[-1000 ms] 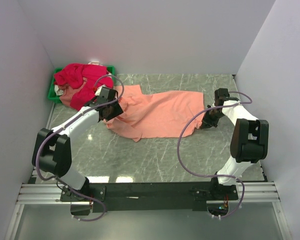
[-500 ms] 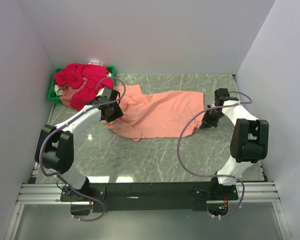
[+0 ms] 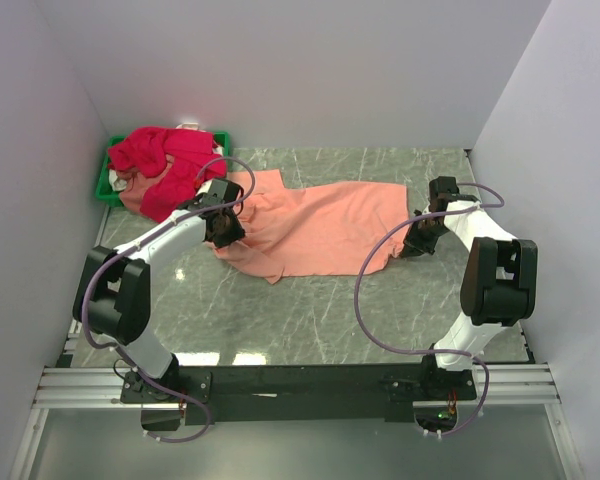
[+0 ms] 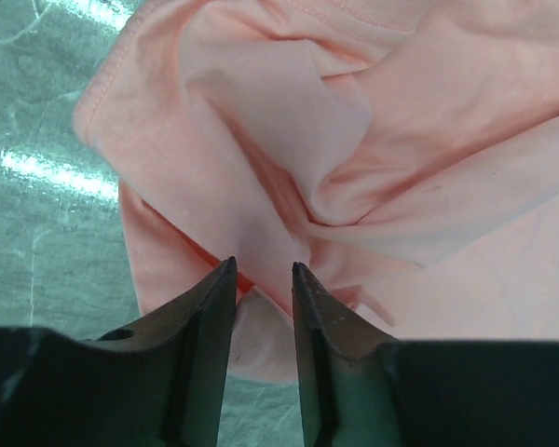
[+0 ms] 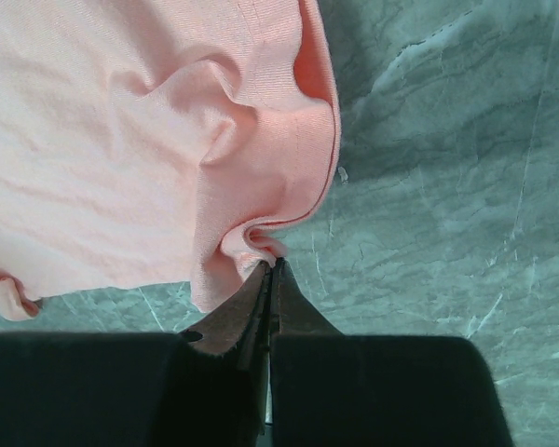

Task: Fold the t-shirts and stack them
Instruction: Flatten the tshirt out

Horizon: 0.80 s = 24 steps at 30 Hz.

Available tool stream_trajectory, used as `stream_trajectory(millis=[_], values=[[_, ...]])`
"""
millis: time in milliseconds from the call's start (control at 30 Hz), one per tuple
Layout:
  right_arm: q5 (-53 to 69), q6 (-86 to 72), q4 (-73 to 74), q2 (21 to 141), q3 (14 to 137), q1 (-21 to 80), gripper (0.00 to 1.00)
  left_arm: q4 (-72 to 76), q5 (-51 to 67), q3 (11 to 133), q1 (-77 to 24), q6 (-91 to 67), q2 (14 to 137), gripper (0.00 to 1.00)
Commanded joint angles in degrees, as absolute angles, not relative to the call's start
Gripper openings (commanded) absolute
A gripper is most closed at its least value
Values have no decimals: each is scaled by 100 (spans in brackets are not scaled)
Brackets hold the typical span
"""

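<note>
The salmon-peach t-shirt (image 3: pixel 320 228) lies crumpled across the middle of the marble table. My left gripper (image 3: pixel 224 228) is at its left end. In the left wrist view, the left gripper (image 4: pixel 262 270) has its jaws a little apart, straddling a raised fold of the shirt (image 4: pixel 354 140). My right gripper (image 3: pixel 412 245) is at the shirt's right end. In the right wrist view, the right gripper (image 5: pixel 272 264) is shut on a small pinch of the shirt's hem (image 5: pixel 261 240). The crimson-pink t-shirts (image 3: pixel 162 165) are heaped at the back left.
A small green bin (image 3: pixel 102 187) sits under the crimson heap in the back left corner. White walls close in the table on the left, back and right. Bare marble (image 3: pixel 310 310) lies between the shirt and the arm bases.
The left gripper's jaws have narrowed over the fold and the left arm has shifted slightly along the shirt's left end. The right arm has not moved.
</note>
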<state>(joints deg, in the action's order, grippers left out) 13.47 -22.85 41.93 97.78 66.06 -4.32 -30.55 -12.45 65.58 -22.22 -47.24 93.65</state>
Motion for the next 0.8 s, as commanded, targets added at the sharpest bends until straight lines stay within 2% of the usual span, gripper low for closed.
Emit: stream_trajectory(millis=[0, 200, 267, 400, 467, 500, 767], values=[[1397, -2224, 4131, 9809, 6697, -457, 0, -3111, -1362, 6549, -2241, -4649, 9264, 36], [1406, -2224, 4131, 9800, 6706, -457, 0, -3129, -1301, 6513, -2268, -4614, 9360, 38], [1398, -2215, 4140, 9782, 6706, -457, 0, -3146, -1292, 6504, -2276, -4597, 9395, 35], [1389, -2215, 4131, 9756, 6688, -457, 0, -3059, -1204, 6381, -2276, -4597, 9360, 22], [1389, -2224, 4140, 9747, 6688, -457, 0, -3024, -1143, 6355, -2276, -4597, 9334, 12], [1389, -2224, 4140, 9747, 6697, -457, 0, -3015, -1134, 6363, -2276, -4597, 9334, 3], [1415, -2224, 4385, 9659, 7083, -457, 0, -3006, -1186, 6775, -2233, -4500, 9027, 0]])
